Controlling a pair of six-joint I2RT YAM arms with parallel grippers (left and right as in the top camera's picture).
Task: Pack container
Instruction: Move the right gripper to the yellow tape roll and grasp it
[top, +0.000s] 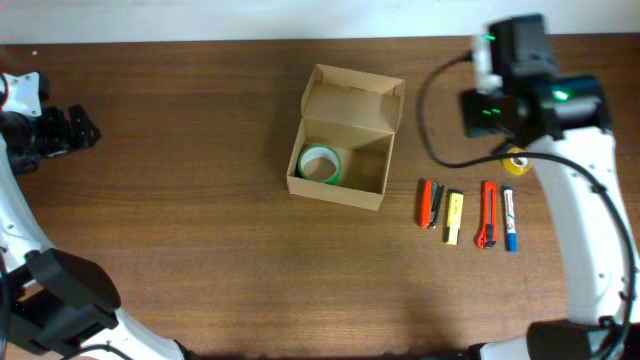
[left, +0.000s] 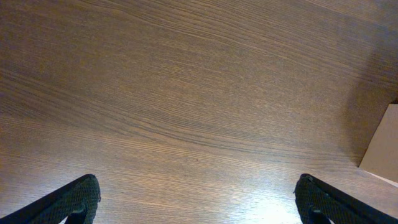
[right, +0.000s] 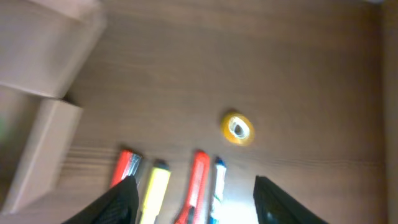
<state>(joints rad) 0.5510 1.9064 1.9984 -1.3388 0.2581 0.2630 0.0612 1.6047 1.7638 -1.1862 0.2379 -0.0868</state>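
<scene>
The container is a tan cardboard box at mid table, open, with its flap lid standing up at the back. A green tape roll lies inside it at the left. A small yellow tape roll lies on the table to the right, also in the right wrist view. My right gripper hovers high above that roll and the pens, open and empty. My left gripper is far left, open and empty over bare wood. A corner of the box shows at its right.
Right of the box lie in a row a red marker, a black pen, a yellow highlighter, a red utility knife and a blue marker. A black cable loops near the right arm.
</scene>
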